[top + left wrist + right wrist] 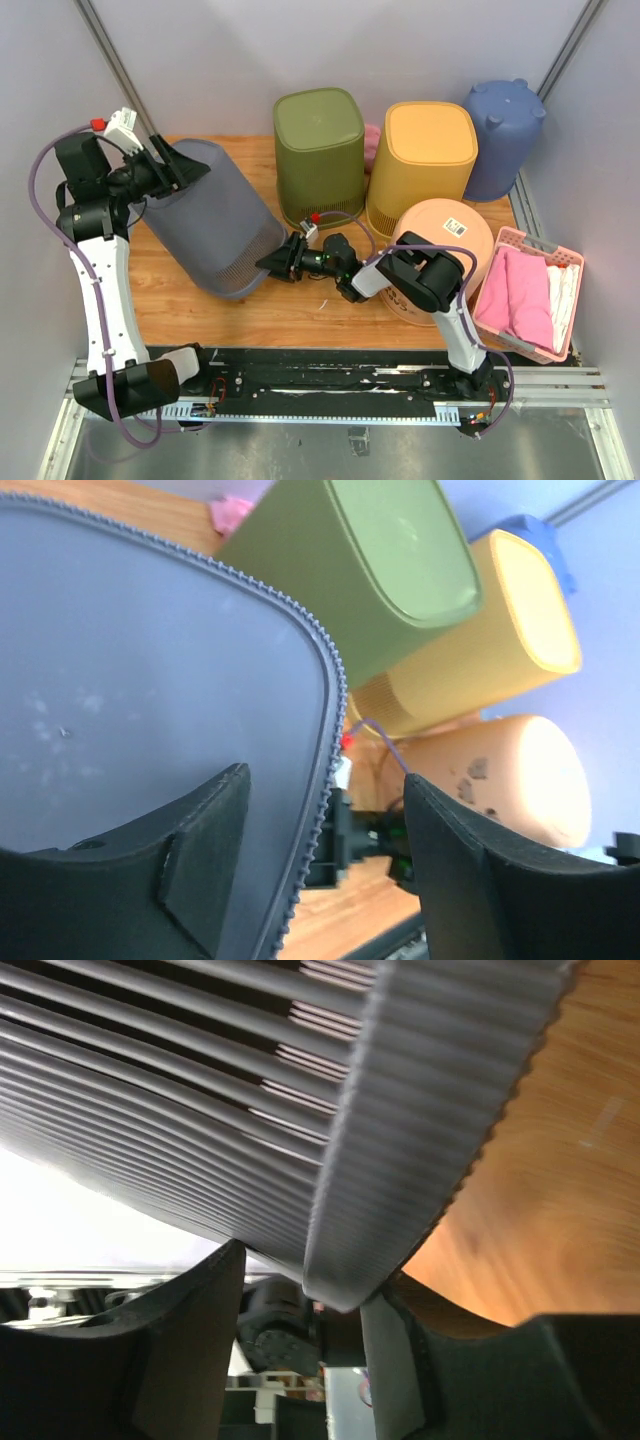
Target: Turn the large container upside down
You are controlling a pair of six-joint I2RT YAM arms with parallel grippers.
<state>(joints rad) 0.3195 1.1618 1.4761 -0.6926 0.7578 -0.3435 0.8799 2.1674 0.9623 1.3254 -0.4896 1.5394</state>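
The large grey container (215,220) leans tilted at the tabletop's (300,312) left, left gripper (168,166) spread astride its base edge, right gripper (276,262) spread astride its rim; it is probably light, flexing slatted plastic, best held by that stiffer rim.

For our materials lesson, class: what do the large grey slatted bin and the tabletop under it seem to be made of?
Grey slatted bin: probably moulded plastic with a matte finish, judging by its uniform colour, thin ribs and ridged rim. Tabletop: wood or a wood-look laminate with a smooth finish, showing orange-brown grain streaks.
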